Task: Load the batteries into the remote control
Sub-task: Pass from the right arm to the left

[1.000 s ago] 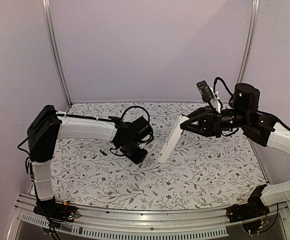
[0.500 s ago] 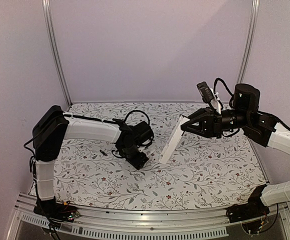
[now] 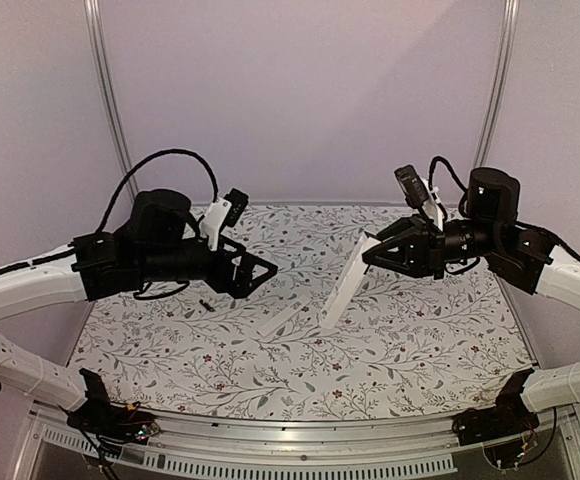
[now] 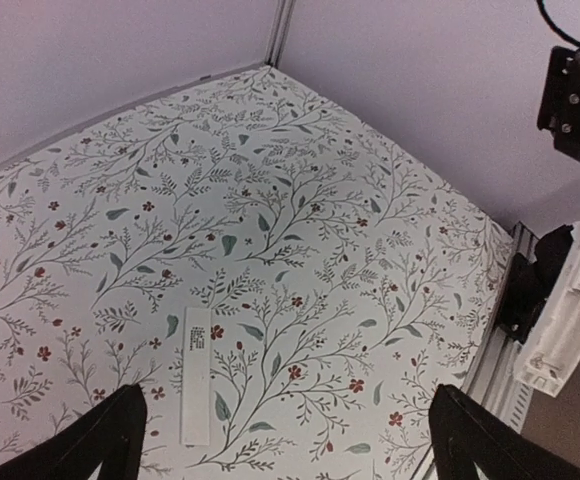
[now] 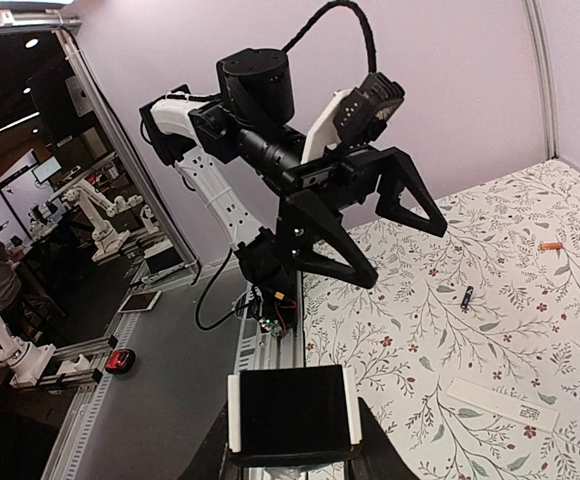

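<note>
The right fingers [image 3: 392,243] clamp the upper end of the remote control [image 3: 340,292], which slants down below them. The left fingers [image 4: 110,440] are spread apart above a white strip [image 4: 197,375]. A battery [image 3: 207,304] lies on the desk [image 3: 420,340] left of them.

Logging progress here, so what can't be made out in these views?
Contents of the remote control: tiny from the top; cut by left wrist view's edge.
Second battery: one battery shows; orange speck in right wrist view too small to name.
Fingertips of the right gripper: hidden behind the remote in its own view.
</note>
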{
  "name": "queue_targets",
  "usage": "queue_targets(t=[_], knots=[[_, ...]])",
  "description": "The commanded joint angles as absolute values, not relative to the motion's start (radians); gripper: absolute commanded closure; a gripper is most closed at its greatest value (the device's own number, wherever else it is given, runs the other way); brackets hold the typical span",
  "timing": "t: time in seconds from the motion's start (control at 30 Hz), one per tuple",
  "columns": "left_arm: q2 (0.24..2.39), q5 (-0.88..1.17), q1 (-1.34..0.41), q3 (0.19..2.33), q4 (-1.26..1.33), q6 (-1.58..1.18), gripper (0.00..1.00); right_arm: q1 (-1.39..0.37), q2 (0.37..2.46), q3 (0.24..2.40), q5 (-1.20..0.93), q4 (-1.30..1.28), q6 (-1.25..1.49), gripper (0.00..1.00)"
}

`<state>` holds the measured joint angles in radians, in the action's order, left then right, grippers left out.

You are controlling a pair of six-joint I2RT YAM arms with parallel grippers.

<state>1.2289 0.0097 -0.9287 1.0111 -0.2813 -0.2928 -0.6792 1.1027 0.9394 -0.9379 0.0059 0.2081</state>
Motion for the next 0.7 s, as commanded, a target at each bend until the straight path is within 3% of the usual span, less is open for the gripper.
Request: queue_targets(t=[0.0, 0.2, 0.43, 0.67], knots=[[1.159, 0.249, -0.921, 0.914, -0.099, -0.297, 0.00, -0.674, 1.107, 0.972, -0.955, 0.000, 0.185, 1.00], [1.172, 0.461, -0.972, 0.938, -0.089, -0.277, 0.01, -0.686, 1.128, 0.991, -0.958, 0.000, 0.180, 1.00], [1.267, 0.434, -1.068, 1.002, -0.101, -0.209, 0.04, -0.718, 1.153, 1.010, -0.945, 0.000, 0.174, 1.00], [1.381, 0.400, -1.120, 1.089, -0.106, -0.181, 0.15, -0.748, 1.176, 1.015, -0.935, 0.040, 0.199, 1.00]])
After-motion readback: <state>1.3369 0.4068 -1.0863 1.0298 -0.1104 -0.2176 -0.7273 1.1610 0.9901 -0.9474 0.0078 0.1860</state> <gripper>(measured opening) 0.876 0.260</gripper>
